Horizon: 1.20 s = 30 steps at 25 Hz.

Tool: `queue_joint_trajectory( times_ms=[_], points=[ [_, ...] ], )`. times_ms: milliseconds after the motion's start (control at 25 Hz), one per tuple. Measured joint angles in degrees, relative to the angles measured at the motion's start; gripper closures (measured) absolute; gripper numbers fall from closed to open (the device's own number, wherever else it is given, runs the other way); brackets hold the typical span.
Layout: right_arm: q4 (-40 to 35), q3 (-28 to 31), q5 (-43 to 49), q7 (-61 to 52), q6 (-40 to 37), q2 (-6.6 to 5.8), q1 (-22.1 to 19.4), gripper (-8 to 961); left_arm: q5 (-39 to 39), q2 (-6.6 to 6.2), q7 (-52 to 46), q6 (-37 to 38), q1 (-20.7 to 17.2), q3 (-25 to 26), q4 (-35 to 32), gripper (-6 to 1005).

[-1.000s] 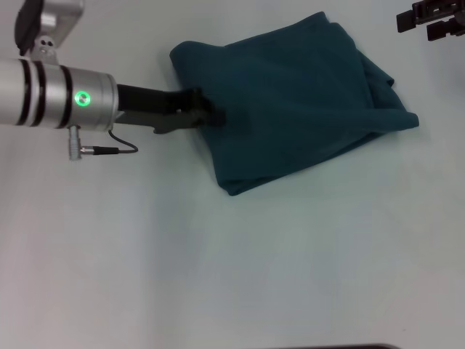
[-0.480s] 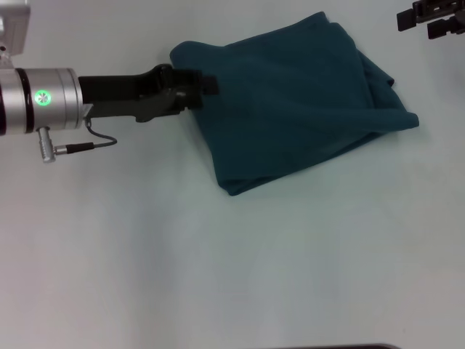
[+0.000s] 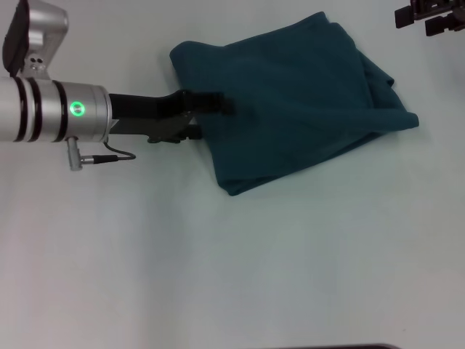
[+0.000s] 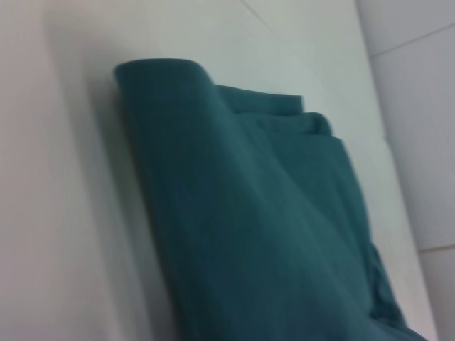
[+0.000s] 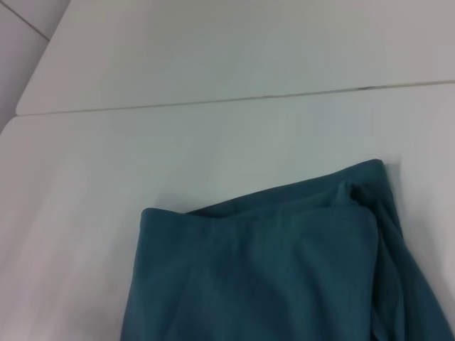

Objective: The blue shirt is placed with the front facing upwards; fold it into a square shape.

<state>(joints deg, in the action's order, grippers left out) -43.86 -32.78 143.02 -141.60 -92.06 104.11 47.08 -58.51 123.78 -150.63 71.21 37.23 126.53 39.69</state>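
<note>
Fingers of the left gripper [image 3: 214, 103] are lying over the left edge of the blue shirt [image 3: 298, 102]; they are open and not pinching cloth. Lying on the table [image 3: 218, 276], the shirt is already showing as a compact, roughly square stack of layers, plain side up. Judging by this, only tidying the loose right-hand corner is remaining. Parked at the far right, the right gripper [image 3: 430, 18] is taking no part.

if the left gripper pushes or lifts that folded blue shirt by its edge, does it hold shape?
Probably not. The blue shirt looks like soft layered cloth with rounded folds, so a push from the left gripper would likely bunch it. Lifted by one edge, layers would probably droop and unfold.
</note>
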Motion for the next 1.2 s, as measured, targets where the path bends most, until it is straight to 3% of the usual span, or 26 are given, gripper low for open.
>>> queue_joint_trajectory(
  times_ms=[200,1200],
  points=[
    [0.0,0.0,0.0,0.0,-0.1,0.03,0.0,57,0.8,0.0,-2.1,-3.3,0.2,-1.5,-0.1,80],
    [0.1,-0.1,0.0,0.0,-0.3,0.05,-0.3,57,0.9,-0.1,-2.4,-9.4,4.7,-4.9,-6.6,120]
  ],
)
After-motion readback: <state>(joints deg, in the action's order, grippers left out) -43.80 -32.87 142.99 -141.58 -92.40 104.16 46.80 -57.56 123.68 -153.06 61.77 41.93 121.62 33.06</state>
